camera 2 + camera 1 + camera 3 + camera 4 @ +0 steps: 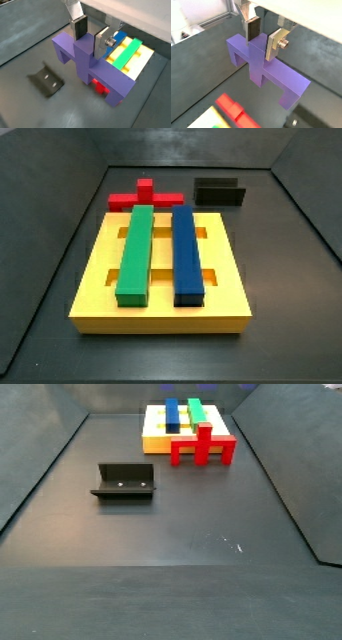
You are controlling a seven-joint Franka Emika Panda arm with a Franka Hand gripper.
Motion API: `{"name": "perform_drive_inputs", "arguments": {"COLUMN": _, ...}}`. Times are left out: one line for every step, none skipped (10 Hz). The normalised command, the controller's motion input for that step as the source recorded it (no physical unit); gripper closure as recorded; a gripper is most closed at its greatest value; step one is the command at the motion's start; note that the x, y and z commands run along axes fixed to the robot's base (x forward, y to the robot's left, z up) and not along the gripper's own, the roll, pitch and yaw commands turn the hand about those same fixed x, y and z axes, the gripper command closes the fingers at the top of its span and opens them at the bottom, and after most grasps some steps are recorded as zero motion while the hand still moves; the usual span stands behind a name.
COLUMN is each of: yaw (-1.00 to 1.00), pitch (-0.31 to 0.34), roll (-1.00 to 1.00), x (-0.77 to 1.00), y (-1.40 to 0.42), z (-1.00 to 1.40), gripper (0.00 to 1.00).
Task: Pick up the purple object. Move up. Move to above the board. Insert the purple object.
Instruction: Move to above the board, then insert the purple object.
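Between the gripper (263,36) plates, clamped by its central stem, hangs the matte purple object (264,70).

A dark grey table (174,534) carries three things in both side views. The board (160,313), a thick yellow slab, lies flat on it, with a green bar (136,256) and a dark-blue bar (187,253) resting side by side along its top. A red cross-shaped block (142,198) sits just beside one short end of the board, with a small gap between them. The fixture (124,482), a dark bracket on its base plate, stands apart on open table. The end effector (262,36) hangs above the table in both wrist views, clamped on the purple object (264,70), which is clear of the surface.
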Motion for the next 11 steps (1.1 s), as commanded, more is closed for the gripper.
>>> {"name": "perform_drive_inputs", "arguments": {"yaw": 0.01, "pitch": 0.063, "roll": 0.01, "x": 0.14, "y": -1.4, "z": 0.15, "gripper": 1.0}}
{"name": "perform_drive_inputs", "arguments": {"yaw": 0.01, "pitch": 0.086, "roll": 0.01, "x": 0.16, "y": -1.4, "z": 0.15, "gripper": 1.0}}
{"name": "perform_drive_inputs", "arguments": {"yaw": 0.01, "pitch": 0.116, "roll": 0.0, "x": 0.18, "y": -1.4, "z": 0.16, "gripper": 1.0}}
{"name": "perform_drive_inputs", "arguments": {"yaw": 0.01, "pitch": 0.144, "roll": 0.0, "x": 0.21, "y": -1.4, "z": 0.16, "gripper": 1.0}}
{"name": "perform_drive_inputs", "arguments": {"yaw": 0.01, "pitch": 0.161, "roll": 0.02, "x": 0.25, "y": -1.4, "z": 0.18, "gripper": 1.0}}
{"name": "perform_drive_inputs", "arguments": {"yaw": 0.01, "pitch": 0.166, "roll": 0.02, "x": 0.17, "y": -0.77, "z": 0.1, "gripper": 1.0}}
{"name": "perform_drive_inputs", "arguments": {"yaw": 0.0, "pitch": 0.167, "roll": 0.03, "x": 0.14, "y": -0.49, "z": 0.07, "gripper": 1.0}}
{"name": "perform_drive_inputs", "arguments": {"yaw": 0.0, "pitch": 0.0, "roll": 0.01, "x": 0.0, "y": 0.0, "z": 0.0, "gripper": 1.0}}
{"name": "perform_drive_inputs", "arguments": {"yaw": 0.0, "pitch": 0.0, "roll": 0.09, "x": 0.0, "y": -0.09, "z": -0.13, "gripper": 1.0}}
{"name": "perform_drive_inputs", "arguments": {"yaw": 0.03, "pitch": -0.029, "roll": 0.28, "x": 0.0, "y": -0.33, "z": -0.59, "gripper": 1.0}}
{"name": "perform_drive_inputs", "arguments": {"yaw": 0.07, "pitch": 0.0, "roll": 0.33, "x": 0.08, "y": -0.41, "z": -0.68, "gripper": 1.0}}
